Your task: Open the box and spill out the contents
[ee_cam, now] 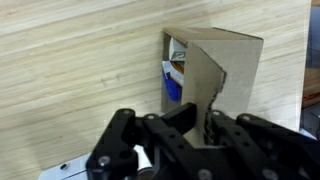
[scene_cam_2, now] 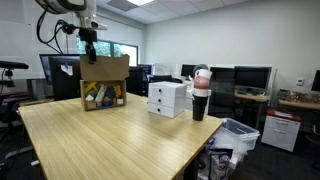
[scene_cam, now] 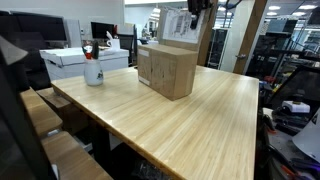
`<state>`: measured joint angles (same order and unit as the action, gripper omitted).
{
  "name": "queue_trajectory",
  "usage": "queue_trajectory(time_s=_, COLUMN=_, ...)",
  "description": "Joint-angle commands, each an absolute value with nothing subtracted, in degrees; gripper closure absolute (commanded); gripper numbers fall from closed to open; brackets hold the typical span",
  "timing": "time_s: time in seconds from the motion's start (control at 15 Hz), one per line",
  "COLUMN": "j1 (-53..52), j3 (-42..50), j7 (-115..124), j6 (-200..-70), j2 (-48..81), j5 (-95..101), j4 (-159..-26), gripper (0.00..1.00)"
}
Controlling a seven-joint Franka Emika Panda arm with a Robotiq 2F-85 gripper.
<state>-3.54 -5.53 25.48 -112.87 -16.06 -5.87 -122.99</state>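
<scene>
A brown cardboard box (scene_cam: 167, 70) stands on the wooden table (scene_cam: 200, 125). In an exterior view the box (scene_cam_2: 105, 70) has its side open, and colourful contents (scene_cam_2: 102, 96) show inside. In the wrist view the box (ee_cam: 240, 75) is open, with blue and white contents (ee_cam: 174, 80) in it. An opened flap (ee_cam: 203, 75) rises between my fingers. My gripper (ee_cam: 205, 110) is closed on that flap from above. It also shows in both exterior views (scene_cam_2: 90, 50) (scene_cam: 198, 8), over the top of the box.
A white drawer unit (scene_cam_2: 167, 98) (scene_cam: 80, 60) and a dark cup holding red-and-white items (scene_cam_2: 200, 95) (scene_cam: 92, 68) stand on the table near the box. Monitors, desks and chairs surround the table. A bin (scene_cam_2: 235, 135) sits by the table's corner.
</scene>
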Motion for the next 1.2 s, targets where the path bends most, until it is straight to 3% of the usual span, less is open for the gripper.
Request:
queue_trajectory(time_s=0.0, j1=-2.78, j3=-5.92, j7=25.72, j6=-112.52, j2=-16.02, j5=-6.53, j4=-124.76, gripper=0.96)
queue_trajectory(time_s=1.13, j1=-1.64, j3=-6.25, j7=29.17, j6=-107.10, j2=-14.39, j5=0.94, j4=-127.39, gripper=0.96)
